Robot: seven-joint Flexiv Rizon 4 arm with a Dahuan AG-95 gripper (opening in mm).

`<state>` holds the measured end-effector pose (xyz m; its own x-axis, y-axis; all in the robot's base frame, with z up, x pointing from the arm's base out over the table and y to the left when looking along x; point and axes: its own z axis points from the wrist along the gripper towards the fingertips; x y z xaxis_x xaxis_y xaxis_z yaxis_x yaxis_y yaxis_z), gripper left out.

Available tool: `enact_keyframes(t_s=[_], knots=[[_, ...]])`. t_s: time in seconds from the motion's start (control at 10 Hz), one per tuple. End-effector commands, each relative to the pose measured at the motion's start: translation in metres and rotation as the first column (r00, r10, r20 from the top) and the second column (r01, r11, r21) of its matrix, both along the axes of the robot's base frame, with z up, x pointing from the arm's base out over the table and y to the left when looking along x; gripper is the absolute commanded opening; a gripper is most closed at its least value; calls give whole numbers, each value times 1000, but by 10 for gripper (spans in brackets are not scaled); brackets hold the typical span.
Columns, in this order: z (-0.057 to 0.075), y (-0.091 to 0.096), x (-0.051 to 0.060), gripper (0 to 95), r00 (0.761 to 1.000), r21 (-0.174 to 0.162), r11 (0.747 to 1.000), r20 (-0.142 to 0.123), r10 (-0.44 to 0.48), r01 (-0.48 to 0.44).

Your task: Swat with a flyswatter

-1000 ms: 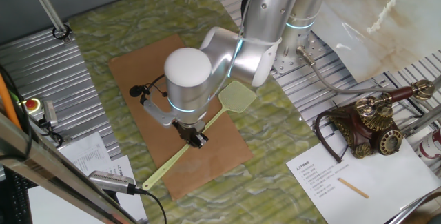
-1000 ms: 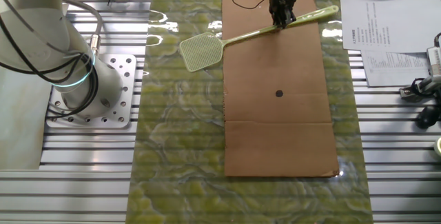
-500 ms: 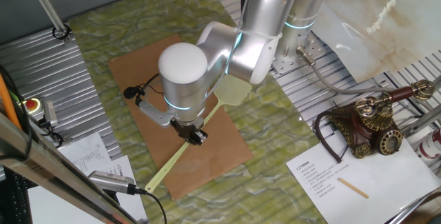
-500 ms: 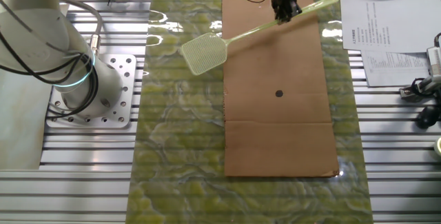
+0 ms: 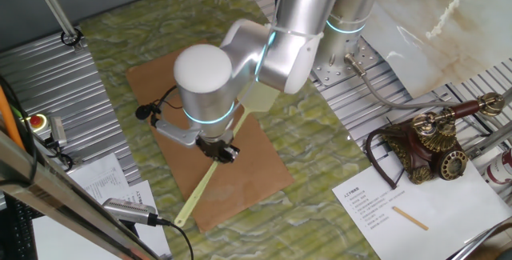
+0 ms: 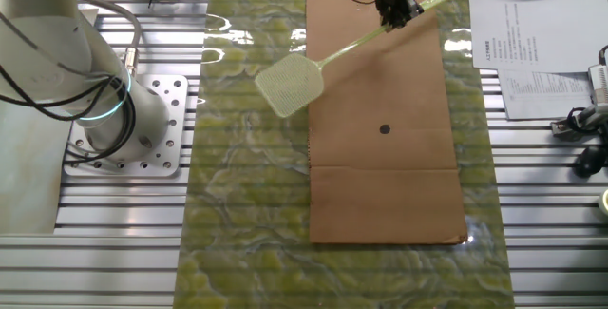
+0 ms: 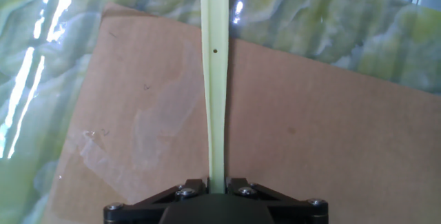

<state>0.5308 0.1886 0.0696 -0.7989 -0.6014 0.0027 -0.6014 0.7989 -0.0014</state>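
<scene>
The pale yellow-green flyswatter (image 6: 328,60) is held by its handle above the brown board (image 6: 389,157). Its mesh head (image 6: 289,88) hangs over the board's left edge and the green mat. My gripper (image 6: 395,9) is shut on the handle near the far end of the board. In one fixed view the gripper (image 5: 222,153) sits under the arm's white elbow, the handle (image 5: 196,196) runs toward the board's near corner, and the arm partly hides the head. In the hand view the handle (image 7: 216,79) runs straight up from my shut jaws (image 7: 216,182) over the board. A small black dot (image 6: 385,128) marks the board's middle.
The robot base (image 6: 104,109) stands left of the green mat (image 6: 247,204). Printed papers (image 6: 537,52) lie right of the board. An ornate brown phone (image 5: 428,144) and a paper bearing a small tan stick (image 5: 410,218) sit at the right in one fixed view. A microphone (image 5: 128,210) lies near the front.
My gripper has turned and lifted the flyswatter: the head has swung toward the board and nearer the black dot, and the handle end has risen toward the far edge.
</scene>
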Motion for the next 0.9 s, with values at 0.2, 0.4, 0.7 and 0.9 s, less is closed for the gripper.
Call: enact_keyframes(t_s=[0.2,0.4,0.7,0.9], knots=[[6,-11,1,0,989,1,989,-8,150,-150],[11,-11,1,0,960,4,960,-9,280,-280],[20,-9,0,0,885,23,884,-1,466,-466],[22,-6,0,0,859,55,858,20,511,-511]])
